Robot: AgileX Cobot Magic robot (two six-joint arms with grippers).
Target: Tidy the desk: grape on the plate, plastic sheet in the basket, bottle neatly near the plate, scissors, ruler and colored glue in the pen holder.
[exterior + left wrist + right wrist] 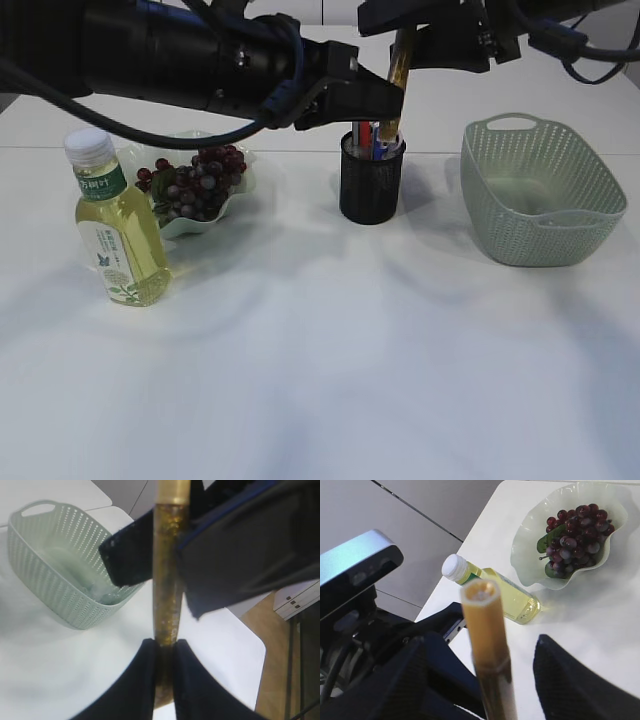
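White table [320, 400] carries the green basket [540, 195] at right with a clear sheet [75, 575] lying in it, the bottle [115, 225] upright at left just beside the plate [200, 222] with the grapes [195, 180] on it, and the black holder [371, 180] mid-back with pens in it. Left gripper [164, 672] is clamped on the gold glue tube [398, 75] above the holder; right gripper [485, 675] sits wide around the same tube, fingers [570, 680] clear of it
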